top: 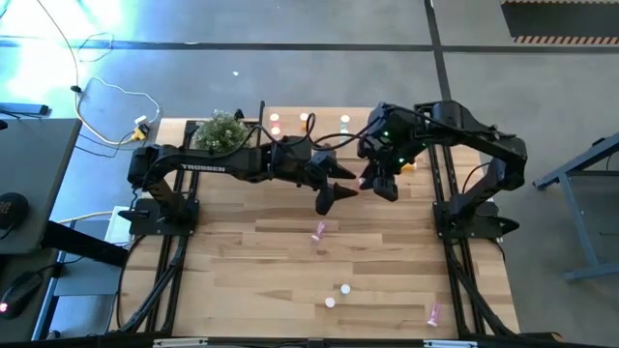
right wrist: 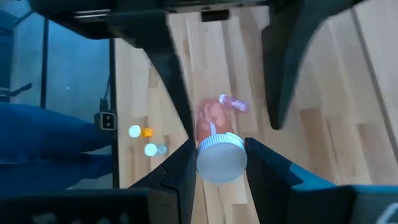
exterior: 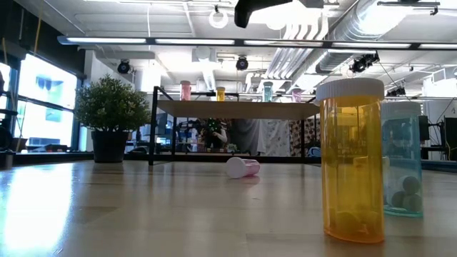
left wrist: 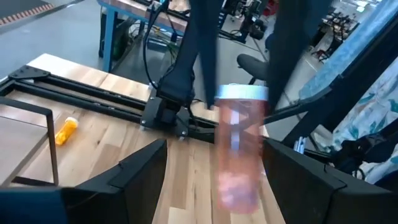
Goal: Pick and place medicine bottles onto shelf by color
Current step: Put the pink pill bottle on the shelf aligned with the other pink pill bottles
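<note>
My right gripper (right wrist: 221,158) is shut on a pink medicine bottle (left wrist: 239,149) with a white cap, held high above the middle of the table. My left gripper (left wrist: 214,155) is open and level, one finger on either side of the bottle's body with a gap at each side. In the high view the two grippers meet, left (top: 334,186) and right (top: 379,182). The shelf (exterior: 235,108) stands at the far edge on black legs with several bottles upright on it. Another pink bottle (top: 319,230) lies on its side on the table. My right gripper pinches the bottle's white cap (right wrist: 221,163) between its two fingers (left wrist: 202,56). They come at it from above, slanting down. The bottle hangs upright below them, cap up, lifted clear of the table.
An orange bottle (exterior: 351,160) and a teal one (exterior: 401,157) stand near the table's front edge, and a pink one (top: 433,313) lies at the front right. An orange bottle (left wrist: 66,130) lies by the right arm's base. A potted plant (top: 221,130) stands at the far left.
</note>
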You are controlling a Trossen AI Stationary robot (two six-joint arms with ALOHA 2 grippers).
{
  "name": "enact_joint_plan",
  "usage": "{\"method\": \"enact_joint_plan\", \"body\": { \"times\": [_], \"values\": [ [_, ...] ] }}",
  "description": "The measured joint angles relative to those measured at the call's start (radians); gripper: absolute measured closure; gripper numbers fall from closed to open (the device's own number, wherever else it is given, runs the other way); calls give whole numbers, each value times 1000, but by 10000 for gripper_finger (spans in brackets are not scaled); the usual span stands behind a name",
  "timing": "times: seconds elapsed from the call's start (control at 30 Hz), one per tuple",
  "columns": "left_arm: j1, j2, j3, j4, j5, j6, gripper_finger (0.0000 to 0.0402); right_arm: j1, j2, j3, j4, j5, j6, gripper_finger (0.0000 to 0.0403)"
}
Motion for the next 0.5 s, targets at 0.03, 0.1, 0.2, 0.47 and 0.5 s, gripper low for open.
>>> {"method": "enact_joint_plan", "body": {
  "times": [0.03, 0.1, 0.2, 0.47, 0.5],
  "values": [
    [0, 0, 0, 0, 3, -3, 149, 1, 0, 0, 8, -1, 0, 294],
    [2, 0, 0, 0, 11, -15, 150, 0, 0, 0, 25, -5, 0, 294],
    [3, 0, 0, -5, 20, -26, 158, 0, 0, 0, 24, -5, 0, 294],
    [2, 0, 0, -1, 28, -26, 206, 0, 0, 0, 22, -12, 8, 294],
    [2, 0, 0, -1, 35, -26, 213, 0, 0, 0, 22, -12, 9, 294]
  ]
}}
